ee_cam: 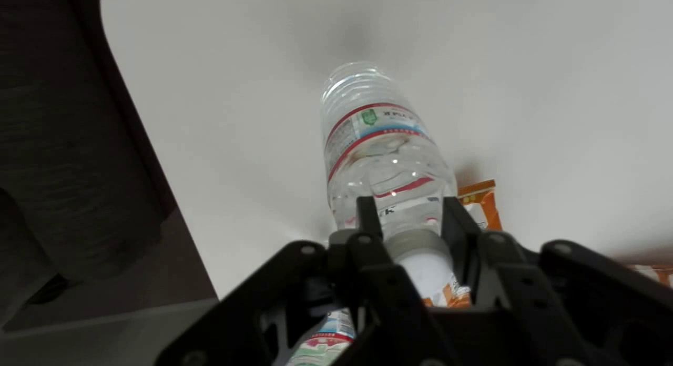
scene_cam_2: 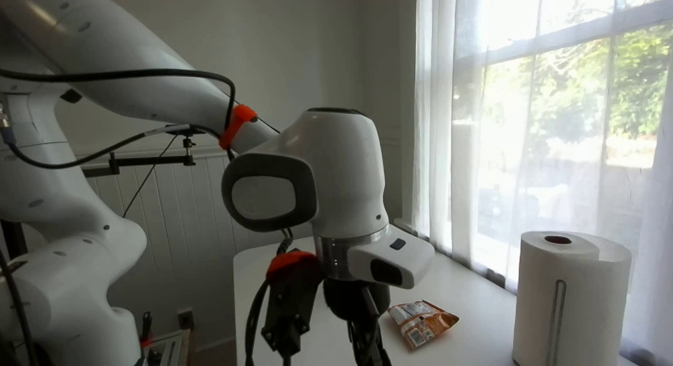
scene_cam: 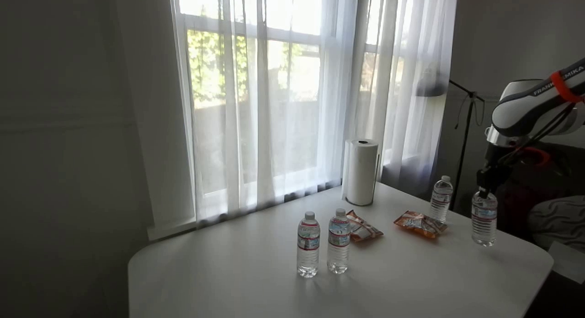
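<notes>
Rounded wht arm, blk cables, orange-red straps, partly covered "FRANK…MIKA" mkg; jaws blk w/ screws.

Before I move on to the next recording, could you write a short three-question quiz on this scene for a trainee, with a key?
1. Count: including the bottle at the gripper, how many different water bottles show across the views?
2. True or false: the paper towel roll lies on its side.
3. Fill in the blank: the gripper's fingers are at the bottle's ____ end, past its label.

Key
1. Four.
2. False; it stands upright.
3. Cap.
</notes>
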Robot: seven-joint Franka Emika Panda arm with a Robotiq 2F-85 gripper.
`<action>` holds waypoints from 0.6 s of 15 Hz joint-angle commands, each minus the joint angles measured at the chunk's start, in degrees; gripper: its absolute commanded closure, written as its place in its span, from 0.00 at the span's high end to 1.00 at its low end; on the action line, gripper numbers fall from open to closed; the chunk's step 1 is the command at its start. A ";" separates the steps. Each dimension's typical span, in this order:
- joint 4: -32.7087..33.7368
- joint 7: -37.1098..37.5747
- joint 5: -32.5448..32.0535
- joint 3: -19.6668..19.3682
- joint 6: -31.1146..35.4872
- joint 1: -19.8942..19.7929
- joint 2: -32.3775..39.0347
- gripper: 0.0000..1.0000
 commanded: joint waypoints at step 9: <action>4.95 -1.40 9.22 -5.68 6.74 -1.81 5.38 0.08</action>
